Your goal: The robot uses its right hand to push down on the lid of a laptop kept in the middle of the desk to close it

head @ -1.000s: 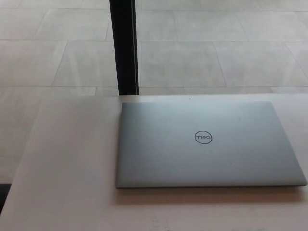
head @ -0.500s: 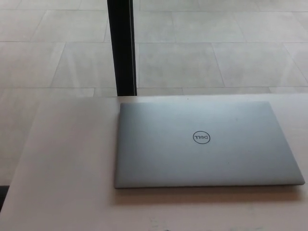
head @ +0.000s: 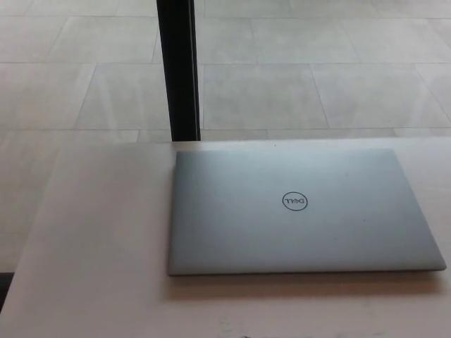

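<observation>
The silver laptop (head: 299, 211) lies flat on the pale desk (head: 99, 246), its lid fully down and round logo (head: 295, 201) facing up. A black post (head: 179, 69) rises behind the desk's far edge over a tiled floor (head: 317, 70).

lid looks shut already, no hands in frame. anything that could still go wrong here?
Two risks, both minor:
1. The laptop lies flat and closed, so any further push would only load the lid or slide it on the smooth desk.
2. Its right corner sits near the picture's right edge; how much desk lies beyond cannot be seen.
</observation>
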